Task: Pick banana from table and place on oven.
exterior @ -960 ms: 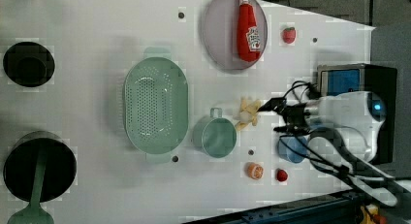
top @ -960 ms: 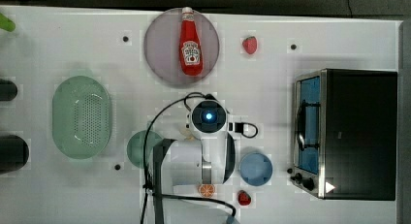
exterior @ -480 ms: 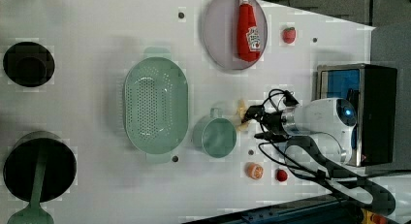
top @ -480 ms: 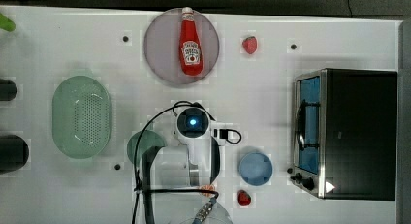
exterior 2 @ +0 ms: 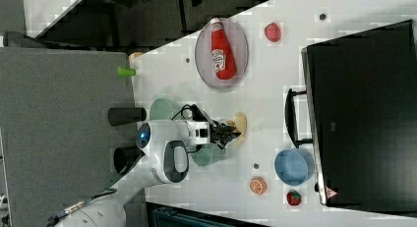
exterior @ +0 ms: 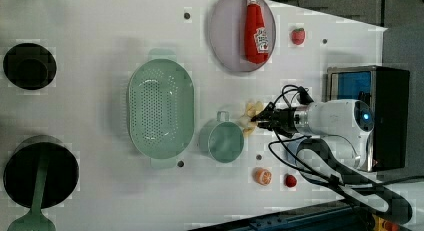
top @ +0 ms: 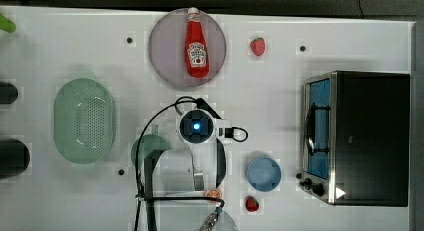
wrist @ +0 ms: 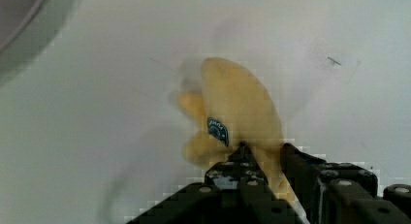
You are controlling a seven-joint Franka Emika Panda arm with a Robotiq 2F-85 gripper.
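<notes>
The pale yellow banana [exterior: 250, 116] lies on the white table [top: 75, 41] beside the green cup [exterior: 222, 141]. It also shows in the right view [exterior 2: 240, 126]. My gripper [exterior: 261, 120] is down at the banana's end, and in the wrist view the gripper [wrist: 265, 150] has its black fingers [wrist: 295, 161] pressed against both sides of the banana [wrist: 240, 100]. In the top view the arm's wrist [top: 196, 127] covers the banana. The oven [top: 370, 136] stands at the top view's right with its door shut.
A green colander [exterior: 160, 108] sits past the cup. The grey plate [top: 165, 56] carries a ketchup bottle [top: 196, 43]. A blue bowl [top: 263, 173], an orange slice [exterior: 262, 176] and red strawberries [top: 257, 46] lie between arm and oven.
The arm has shifted toward the top view's left and come down onto the banana. The fingers, wide apart a second ago, have closed in on it.
</notes>
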